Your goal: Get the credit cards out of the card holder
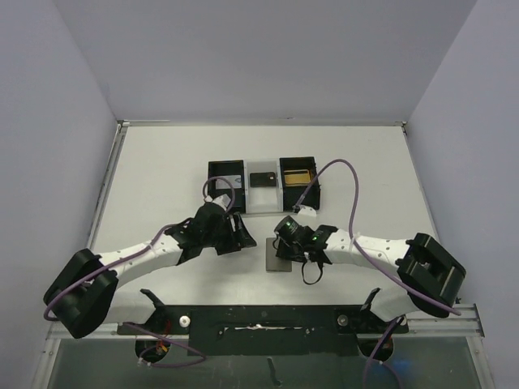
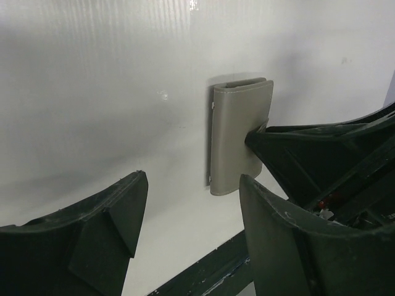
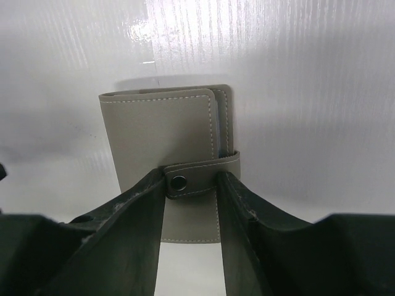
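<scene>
The task is under way. The holder [image 1: 280, 258] lies flat and folded shut on the table [image 1: 162, 178], between the 2 arms. Its strap [image 3: 203, 171] is snapped down over the cover. Three cards are in view in the trays at the back, so by the look of it some of them have already come out. What is left: undo the snap, open the fold, draw out any card still inside.

The right gripper [image 3: 191, 185] is partly open. Its 2 fingers stand on either side of the snap [image 3: 179, 182], close against the strap; whether they pinch it cannot be told. The left gripper [image 2: 192, 185] is partly open beside the holder and has hold of nothing.

The holder is a smooth matt grey, leather-like, with pale stitching along its edges and a round metal snap. The table is white and faintly ribbed. The fingers are black with a rough grain.
</scene>
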